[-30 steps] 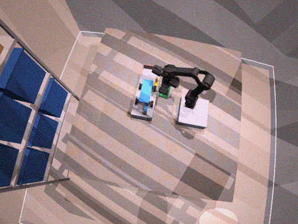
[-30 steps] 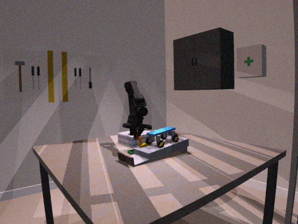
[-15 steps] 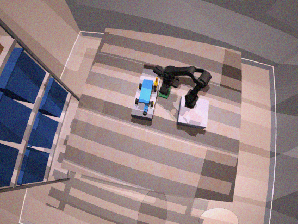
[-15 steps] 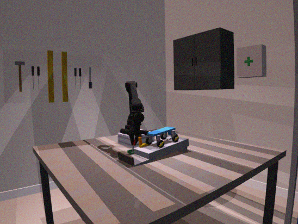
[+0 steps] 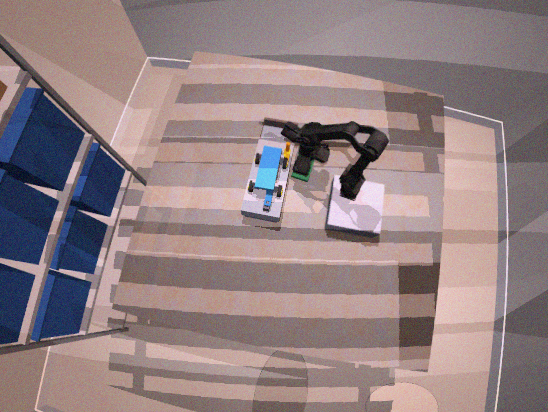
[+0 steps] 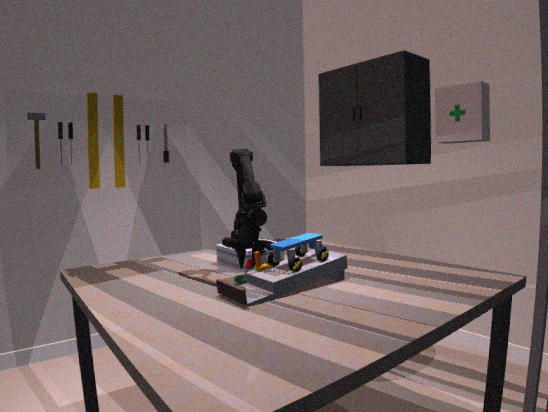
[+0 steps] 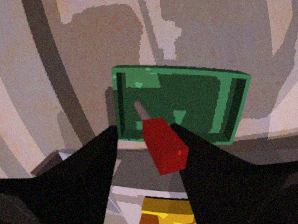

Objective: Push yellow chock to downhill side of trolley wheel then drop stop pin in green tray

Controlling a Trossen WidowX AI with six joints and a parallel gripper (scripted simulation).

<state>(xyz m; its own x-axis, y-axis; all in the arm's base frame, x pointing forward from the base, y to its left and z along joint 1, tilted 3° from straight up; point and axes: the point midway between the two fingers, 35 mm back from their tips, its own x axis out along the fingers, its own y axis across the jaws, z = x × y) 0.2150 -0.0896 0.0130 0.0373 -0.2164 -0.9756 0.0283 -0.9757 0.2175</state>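
Note:
The blue trolley (image 5: 268, 167) (image 6: 297, 241) stands on the sloping ramp (image 5: 260, 211) (image 6: 312, 276). The yellow chock (image 5: 287, 154) (image 6: 265, 267) (image 7: 167, 205), its orange handle upright, sits at the downhill side of one downhill wheel, apparently against it; the contact is too small to confirm. My gripper (image 6: 248, 260) (image 7: 143, 130) is partly open, low over the green tray (image 5: 301, 177) (image 6: 239, 280) (image 7: 186, 70). The red-headed stop pin (image 6: 249, 263) (image 7: 164, 145) is tilted between the parted fingers, its head near the right finger and its grey shaft over the tray. The pin is hidden in the top view.
The arm rises from a white base block (image 5: 355, 215) beside the ramp. A dark end board (image 6: 231, 290) (image 5: 275, 121) stands across the ramp's low end. The tray lies on the table close to the ramp's side, and the chock is near my fingers.

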